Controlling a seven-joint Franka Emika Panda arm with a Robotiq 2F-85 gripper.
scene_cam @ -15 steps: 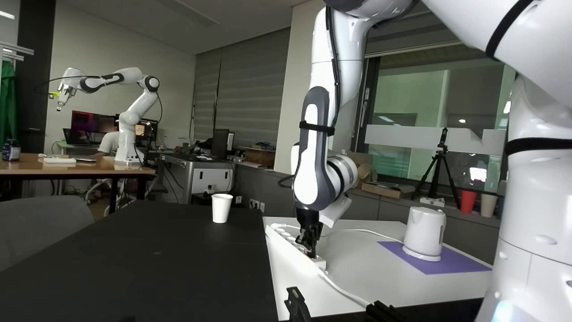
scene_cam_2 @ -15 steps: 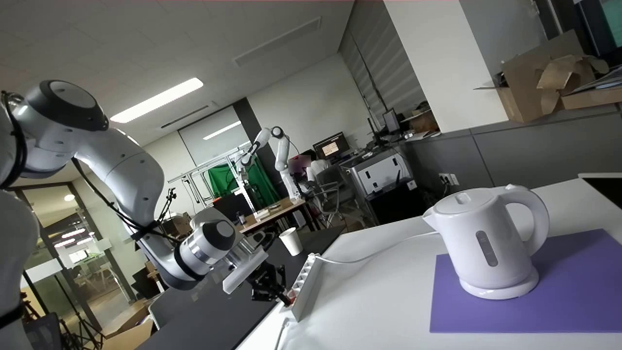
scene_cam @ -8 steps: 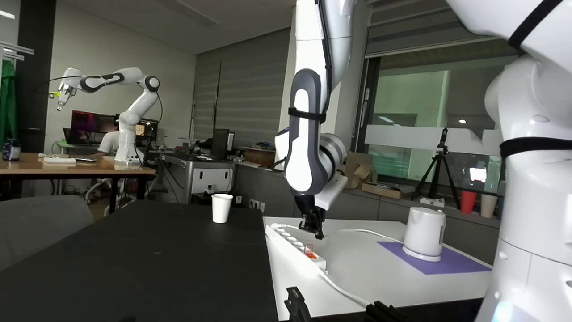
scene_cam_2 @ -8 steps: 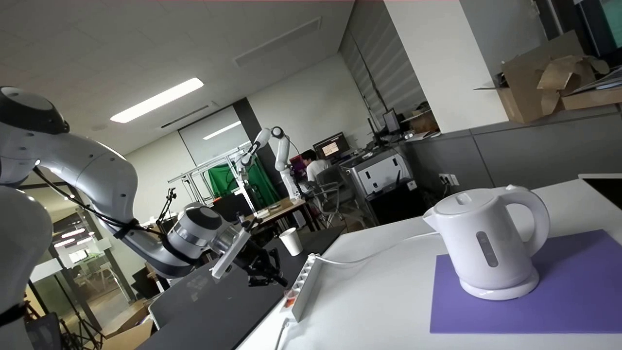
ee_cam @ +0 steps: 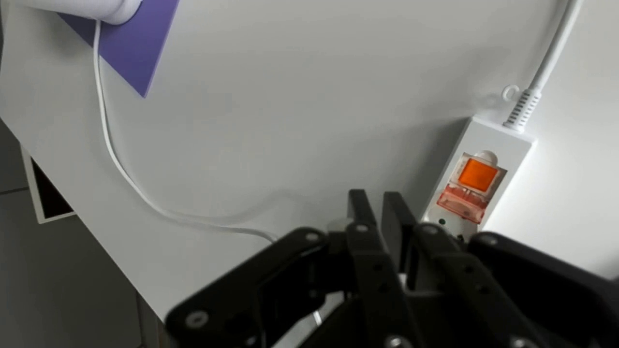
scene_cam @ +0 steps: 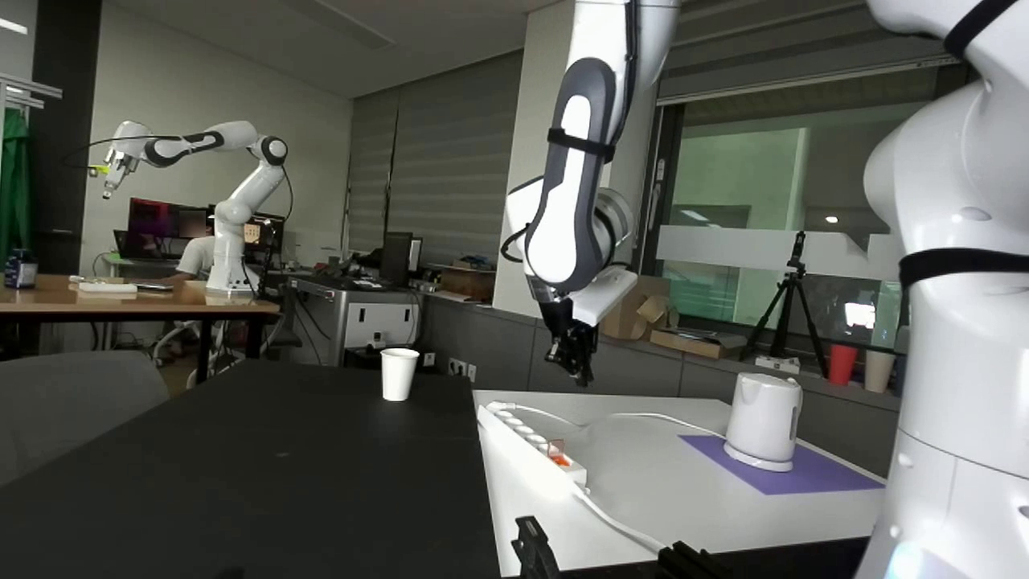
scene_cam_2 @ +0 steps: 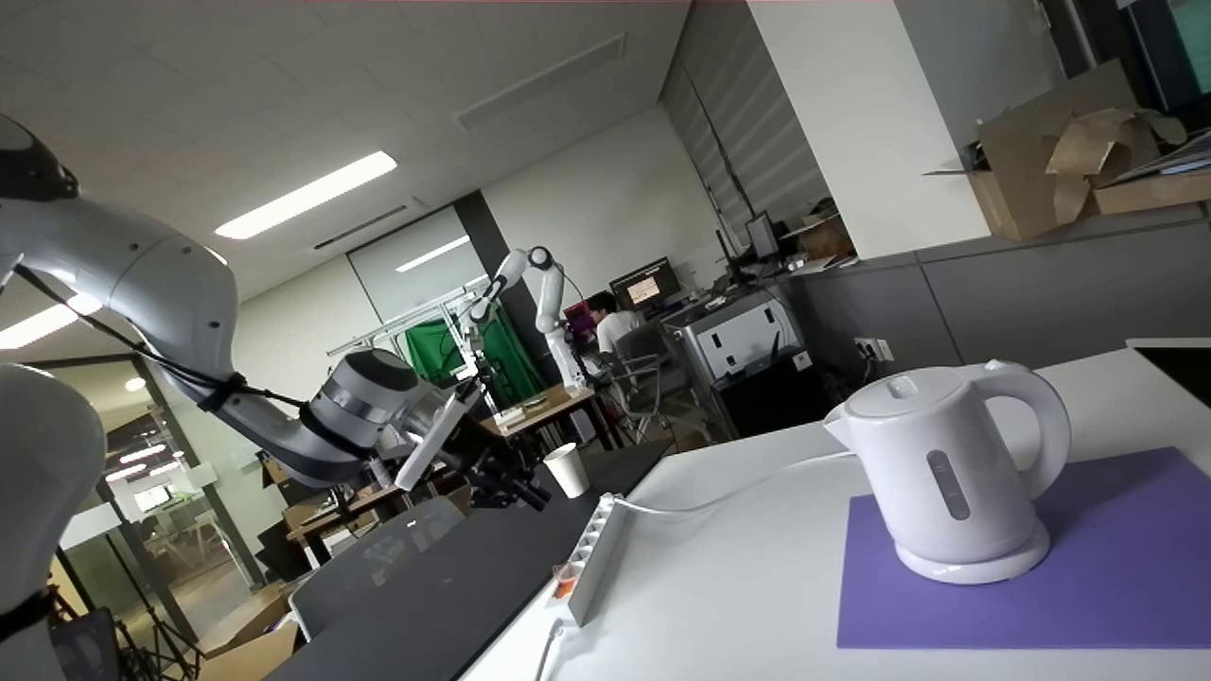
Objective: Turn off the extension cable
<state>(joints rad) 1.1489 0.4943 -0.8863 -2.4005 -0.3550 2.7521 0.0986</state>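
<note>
The extension cable is a long white power strip (scene_cam: 575, 471) along the white table's edge; it shows in both exterior views (scene_cam_2: 592, 579). Its orange switch (ee_cam: 478, 175) is uncovered in the wrist view, with a clear red cover (ee_cam: 463, 202) flipped open beside it. I cannot tell which way the switch is pressed. My gripper (ee_cam: 376, 193) is empty, its two fingertips apart by a narrow gap. In the wrist view it hides the strip's far part. In both exterior views the gripper (scene_cam: 584, 378) hangs well above the strip, touching nothing (scene_cam_2: 541, 499).
A white kettle (scene_cam_2: 937, 463) stands on a purple mat (scene_cam_2: 1116, 577); its thin white cord (ee_cam: 113, 157) runs to the strip's far end. A white paper cup (scene_cam: 398, 375) stands on the black table (scene_cam: 281, 482) beside the white table.
One second ago my gripper's tips were down at the strip's switch end. It has since risen up and away, leaving the orange switch in view. The strip has not moved.
</note>
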